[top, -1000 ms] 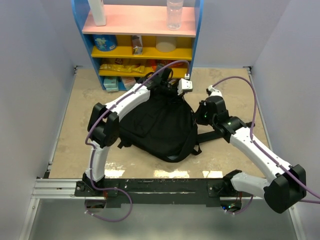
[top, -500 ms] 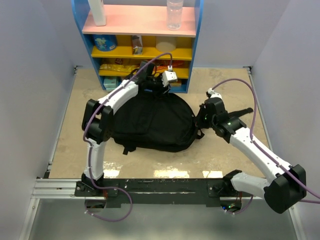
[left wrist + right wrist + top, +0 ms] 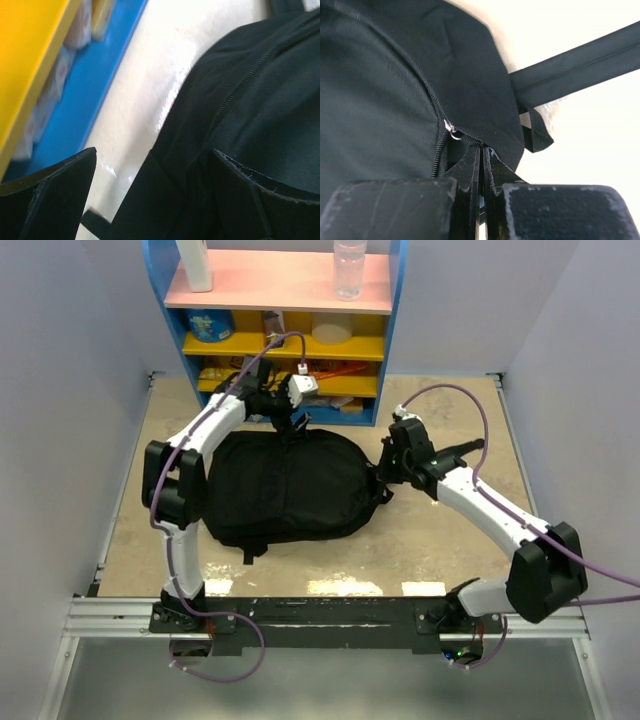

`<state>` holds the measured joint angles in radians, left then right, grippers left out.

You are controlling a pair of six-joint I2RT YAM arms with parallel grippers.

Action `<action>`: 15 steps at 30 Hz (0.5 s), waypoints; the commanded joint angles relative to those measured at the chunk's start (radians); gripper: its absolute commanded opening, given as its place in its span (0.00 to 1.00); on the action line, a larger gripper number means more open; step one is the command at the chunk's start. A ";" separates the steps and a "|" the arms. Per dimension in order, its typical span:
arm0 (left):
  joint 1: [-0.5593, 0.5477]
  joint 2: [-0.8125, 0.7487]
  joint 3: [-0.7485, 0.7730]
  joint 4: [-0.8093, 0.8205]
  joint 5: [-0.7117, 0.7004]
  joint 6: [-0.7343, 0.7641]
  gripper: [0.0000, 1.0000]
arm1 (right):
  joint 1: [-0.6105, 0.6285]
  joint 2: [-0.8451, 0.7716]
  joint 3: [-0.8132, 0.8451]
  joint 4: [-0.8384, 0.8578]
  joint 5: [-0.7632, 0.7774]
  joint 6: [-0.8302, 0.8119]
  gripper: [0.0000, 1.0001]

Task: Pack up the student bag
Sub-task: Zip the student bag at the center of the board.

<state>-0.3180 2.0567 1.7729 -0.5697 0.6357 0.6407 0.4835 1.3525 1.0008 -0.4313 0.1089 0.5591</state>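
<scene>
Bag [image 3: 290, 485] flat on the worktop [image 3: 450, 540], lying between the two claws. The left claw [image 3: 292, 422] hangs over the bag's far rim with the shelf [image 3: 380, 340] just beyond it; its jaws stand wide apart and hold nothing. The right claw [image 3: 384, 468] sits at the bag's right-hand edge, jaws pressed together on a fold of cloth just beside the zip pull [image 3: 451, 131].

Handling, as a judgement: the cloth is soft and limp, so the bag should sag and drag rather than lift as one piece. Its weight cannot be told. The flat panel offers a narrow claw little to pinch. Better holds are the thick places, such as a seam, the rim, the strap [image 3: 580, 67] or the zip pull.

The overhead view gives the bag's whole outline and both arms, but not how the jaws stand. The right wrist view alone shows the closed pinch, the zip line running ahead of the claw and the strap leading off to its right. The left wrist view alone shows the spread fingers [image 3: 50, 195], with cloth beneath them and the shelf's blue base to the claw's left. Whether the zip is open cannot be told.
</scene>
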 commanded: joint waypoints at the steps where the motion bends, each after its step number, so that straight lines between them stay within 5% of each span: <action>1: 0.033 -0.116 -0.011 -0.139 0.083 -0.019 1.00 | -0.008 0.045 0.107 0.017 0.028 -0.056 0.00; 15: 0.210 -0.254 0.074 -0.521 0.253 0.214 1.00 | -0.031 0.157 0.194 0.080 -0.058 -0.067 0.00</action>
<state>-0.1577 1.9385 1.8385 -0.9421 0.7944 0.7280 0.4568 1.5059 1.1595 -0.4042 0.0818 0.5041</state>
